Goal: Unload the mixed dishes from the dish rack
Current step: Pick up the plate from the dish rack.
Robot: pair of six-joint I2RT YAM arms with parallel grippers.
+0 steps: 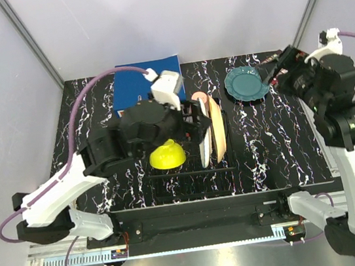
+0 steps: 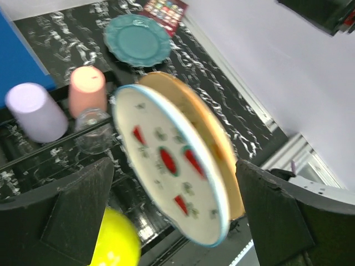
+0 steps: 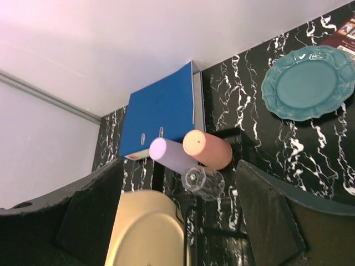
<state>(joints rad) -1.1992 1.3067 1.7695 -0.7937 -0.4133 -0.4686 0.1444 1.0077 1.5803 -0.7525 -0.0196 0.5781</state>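
Note:
The black wire dish rack [image 1: 193, 170] holds a yellow bowl [image 1: 166, 154], a white watermelon-print plate [image 2: 172, 166] and a peach plate [image 2: 213, 130] standing on edge. At its far end are a lilac cup [image 2: 36, 111], a salmon-pink cup [image 2: 87, 88] and a clear glass [image 2: 94, 133]. A teal plate [image 1: 246, 83] lies flat on the table right of the rack. My left gripper [image 1: 198, 129] is open, its fingers [image 2: 77, 210] above the two standing plates without touching them. My right gripper [image 1: 273, 68] is open and empty, raised beside the teal plate [image 3: 308, 83].
A blue binder [image 1: 144, 85] lies behind the rack at the back left. A small red printed card [image 2: 163, 8] lies beyond the teal plate. Grey walls enclose the table on three sides.

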